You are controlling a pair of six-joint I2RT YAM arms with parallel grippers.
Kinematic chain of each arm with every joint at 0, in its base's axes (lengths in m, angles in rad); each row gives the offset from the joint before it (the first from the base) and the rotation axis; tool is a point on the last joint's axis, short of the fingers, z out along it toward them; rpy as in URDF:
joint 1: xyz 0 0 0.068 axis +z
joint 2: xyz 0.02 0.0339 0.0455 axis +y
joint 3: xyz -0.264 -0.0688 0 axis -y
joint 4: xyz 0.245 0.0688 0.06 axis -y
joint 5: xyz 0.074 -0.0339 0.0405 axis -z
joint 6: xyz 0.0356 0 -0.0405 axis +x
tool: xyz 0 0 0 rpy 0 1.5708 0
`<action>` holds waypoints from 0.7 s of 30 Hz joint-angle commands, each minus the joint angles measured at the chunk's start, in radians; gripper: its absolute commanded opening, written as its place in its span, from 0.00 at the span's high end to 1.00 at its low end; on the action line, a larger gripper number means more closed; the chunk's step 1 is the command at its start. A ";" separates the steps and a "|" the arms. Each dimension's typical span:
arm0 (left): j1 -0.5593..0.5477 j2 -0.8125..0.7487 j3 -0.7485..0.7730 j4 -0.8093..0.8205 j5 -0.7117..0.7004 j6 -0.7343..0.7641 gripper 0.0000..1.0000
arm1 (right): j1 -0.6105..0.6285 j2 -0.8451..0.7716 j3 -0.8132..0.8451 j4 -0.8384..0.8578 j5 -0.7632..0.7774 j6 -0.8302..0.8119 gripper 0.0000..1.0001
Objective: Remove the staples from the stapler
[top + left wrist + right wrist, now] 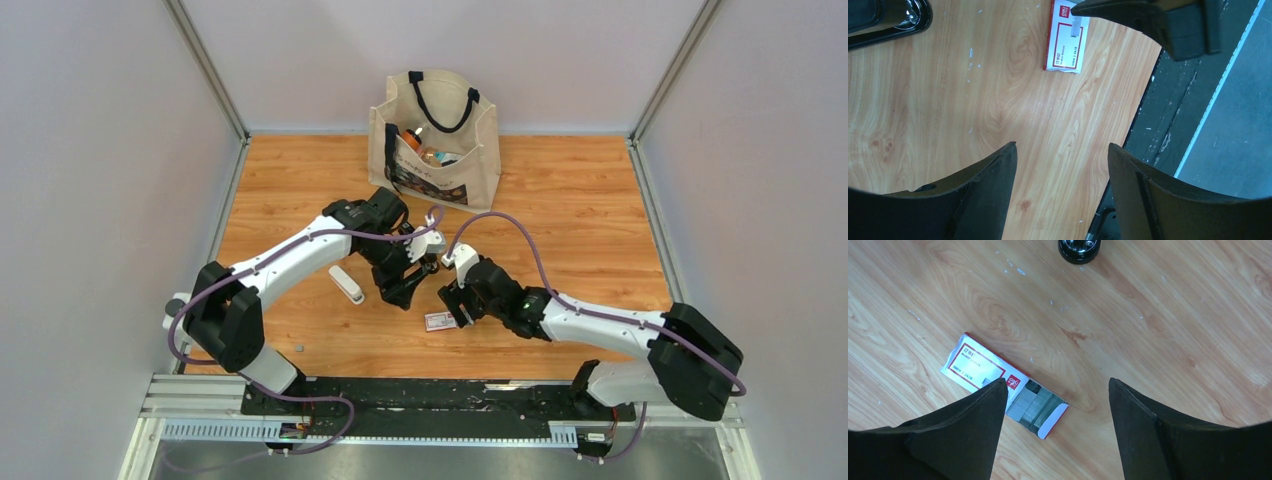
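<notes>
Black and glossy, the stapler (890, 22) is lying on the wooden table (948, 110), tucked into the upper left corner of the left wrist view. Its long body is running almost straight across the frame, rising a little toward its rounded end on the right. The left gripper (1062, 146) is hanging over bare wood with its fingers wide apart and nothing between them, so the stapler is sitting ahead of it, well off to the left of the gap and broadside on. The right gripper (1057, 381) is gaping and empty too. In its own view only the stapler's round knob (1079, 247) is showing, at the top edge nearly in line with the gap. The rest is running out of frame, so the long axis seems to be pointing away from those fingers. A red-and-white box (979, 365) is lying flat, partly behind the finger at the lower left of that frame, its open end showing grey strips (1034, 404). In the overhead view both wrists are crowding mid-table and I am not making the stapler out. To my eye the right arm is lining up on the knob end, while the left would be needing to swing toward its upper left to take the body across its width. Whether any staples are sitting inside I cannot tell.
</notes>
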 commanded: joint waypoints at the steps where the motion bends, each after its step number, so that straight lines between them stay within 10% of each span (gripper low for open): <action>1: -0.002 -0.061 0.007 -0.021 0.027 0.009 0.25 | -0.014 0.042 0.011 0.079 -0.079 -0.068 0.23; 21: -0.001 -0.050 0.008 -0.030 0.024 0.012 0.26 | -0.014 -0.031 0.018 -0.215 -0.078 0.170 0.33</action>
